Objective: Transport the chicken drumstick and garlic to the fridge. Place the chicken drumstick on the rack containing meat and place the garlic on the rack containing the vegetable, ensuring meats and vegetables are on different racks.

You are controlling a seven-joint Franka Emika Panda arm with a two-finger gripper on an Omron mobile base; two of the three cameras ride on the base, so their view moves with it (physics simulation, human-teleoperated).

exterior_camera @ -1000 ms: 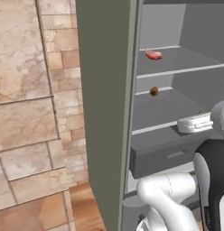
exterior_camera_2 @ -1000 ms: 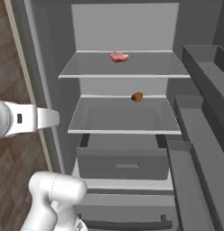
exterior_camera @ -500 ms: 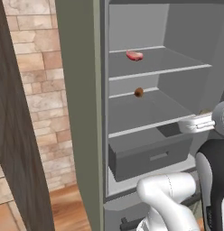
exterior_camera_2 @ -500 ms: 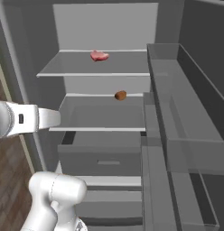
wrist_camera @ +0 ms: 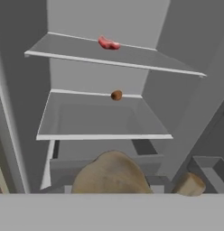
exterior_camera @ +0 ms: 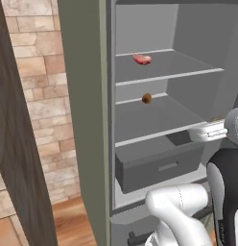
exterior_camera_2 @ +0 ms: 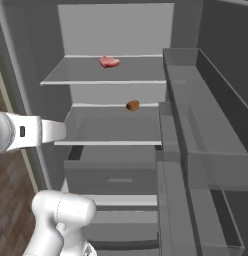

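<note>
You are facing the open fridge (exterior_camera_2: 181,165), its grey inside taking up most of each frame. On the top shelf (exterior_camera_2: 96,82), in the upper middle of the frame, lies a flat pink-red piece of meat (exterior_camera_2: 109,62). On the shelf below (exterior_camera_2: 108,141), near its back edge, sits a small round dark-brown vegetable (exterior_camera_2: 132,105). A dark grey drawer (exterior_camera_2: 111,177) sits under that shelf. In the hand view, a big tan-brown drumstick (wrist_camera: 111,175) fills the bottom centre, right up against the camera, with its thin end (wrist_camera: 189,184) at the lower right. The jaws themselves are hidden, so you cannot tell whether they are clenched on it.
</note>
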